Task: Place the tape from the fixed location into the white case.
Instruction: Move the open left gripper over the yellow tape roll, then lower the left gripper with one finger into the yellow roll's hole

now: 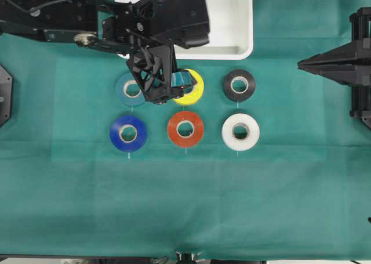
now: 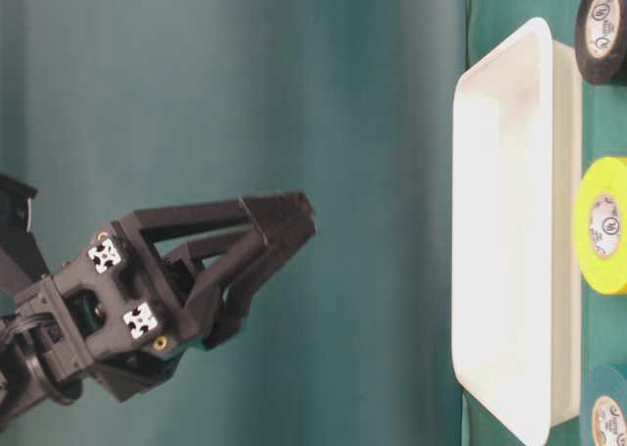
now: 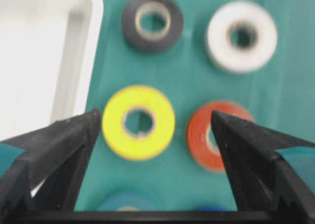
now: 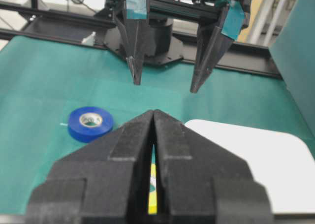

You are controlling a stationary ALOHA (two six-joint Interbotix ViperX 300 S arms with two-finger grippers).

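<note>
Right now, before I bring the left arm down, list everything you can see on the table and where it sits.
yellow tape: 1, yellow, back row middle, partly under the left gripper
teal tape: 1, teal-blue, back row left
black tape: 1, black, back row right
blue tape: 1, dark blue, front row left
orange-red tape: 1, orange-red, front row middle
white tape: 1, white, front row right
white case: 1, white, behind the back row; nothing seen inside, part hidden by the arm
cloth: 1, green, covers the table
left gripper: 1, black, open, above the yellow tape, holding nothing
right gripper: 1, black, shut, at the right edge, away from the rolls
</note>
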